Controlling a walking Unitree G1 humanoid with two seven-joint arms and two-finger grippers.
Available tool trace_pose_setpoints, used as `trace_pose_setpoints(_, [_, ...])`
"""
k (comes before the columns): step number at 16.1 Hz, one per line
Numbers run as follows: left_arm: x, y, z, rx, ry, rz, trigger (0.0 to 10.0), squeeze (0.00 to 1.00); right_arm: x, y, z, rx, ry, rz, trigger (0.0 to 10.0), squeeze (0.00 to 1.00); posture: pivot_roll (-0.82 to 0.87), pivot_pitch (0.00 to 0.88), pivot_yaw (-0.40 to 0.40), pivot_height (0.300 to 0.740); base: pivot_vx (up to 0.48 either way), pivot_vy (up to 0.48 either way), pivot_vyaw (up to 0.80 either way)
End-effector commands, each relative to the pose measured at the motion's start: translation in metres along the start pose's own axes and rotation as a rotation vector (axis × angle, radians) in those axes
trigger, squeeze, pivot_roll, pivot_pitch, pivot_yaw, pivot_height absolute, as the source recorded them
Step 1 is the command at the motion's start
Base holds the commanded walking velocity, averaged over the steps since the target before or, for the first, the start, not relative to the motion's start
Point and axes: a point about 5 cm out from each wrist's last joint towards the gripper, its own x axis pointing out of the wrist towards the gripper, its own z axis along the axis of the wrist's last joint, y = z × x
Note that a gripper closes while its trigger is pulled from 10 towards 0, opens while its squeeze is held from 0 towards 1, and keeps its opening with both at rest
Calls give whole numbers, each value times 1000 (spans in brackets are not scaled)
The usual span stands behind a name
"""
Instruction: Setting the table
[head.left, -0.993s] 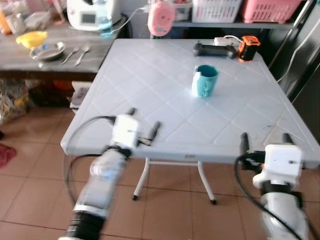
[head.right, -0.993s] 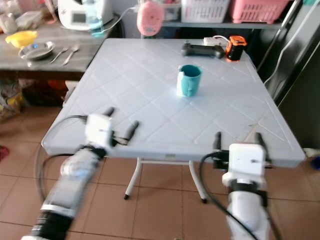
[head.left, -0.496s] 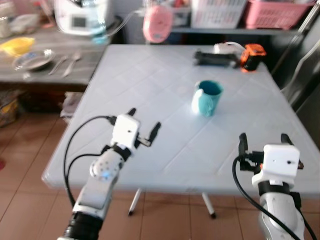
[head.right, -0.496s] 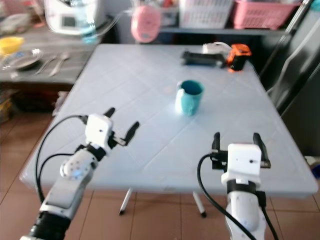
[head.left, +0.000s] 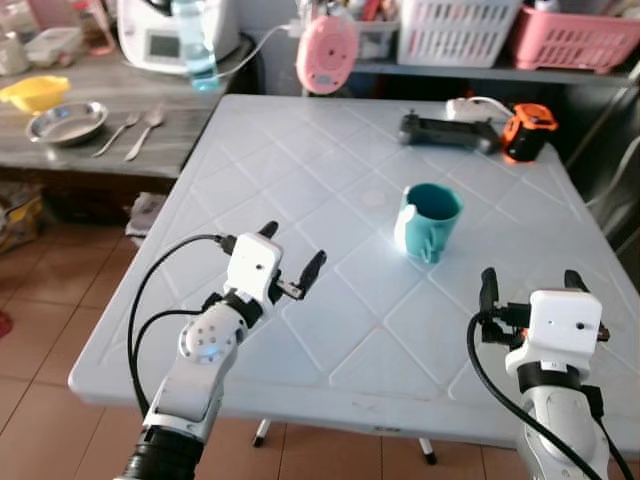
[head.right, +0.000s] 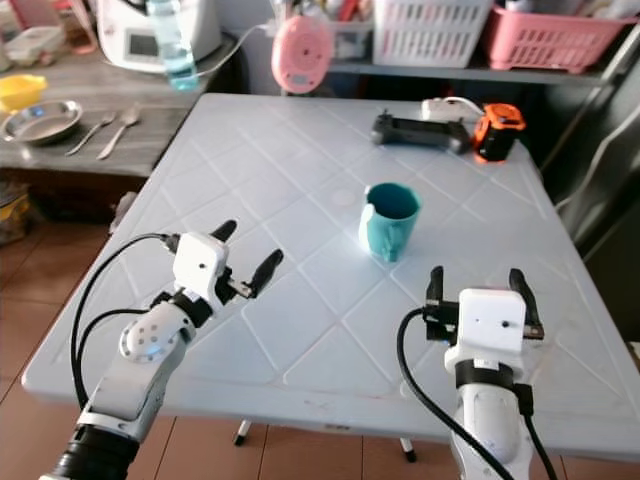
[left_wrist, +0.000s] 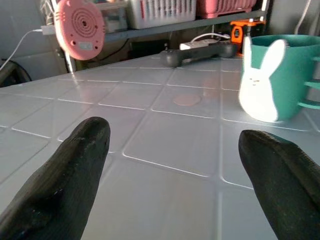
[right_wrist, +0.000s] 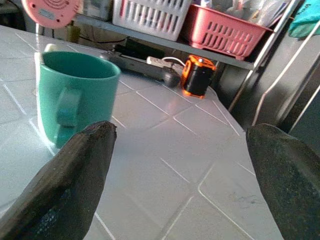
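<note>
Teal, with a white rabbit figure on its side, the mug (head.left: 428, 219) stands upright on the pale table (head.left: 300, 150), right of its middle. The left end effector (head.left: 291, 260) hovers over the near left part with fingers spread wide, empty. The right end effector (head.left: 530, 287) hovers near the front edge, also wide and empty, just short of the mug.

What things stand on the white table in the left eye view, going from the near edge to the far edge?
Left gripper and right gripper over the near part → teal mug with a white rabbit → black controller → orange and black device, on the white plastic table.
</note>
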Motion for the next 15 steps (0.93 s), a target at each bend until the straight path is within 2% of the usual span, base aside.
trace_pose_setpoints(1, [0, -3, -1, -2, 9, -20, 10000, 0, -2, -1, -1, 2, 9, -9, 10000, 0, 29, 115, 6, 740, 0, 0, 0])
trace_pose_setpoints(15, [0, -3, -1, -2, 9, -20, 10000, 0, -2, -1, -1, 2, 9, -9, 10000, 0, 29, 115, 6, 740, 0, 0, 0])
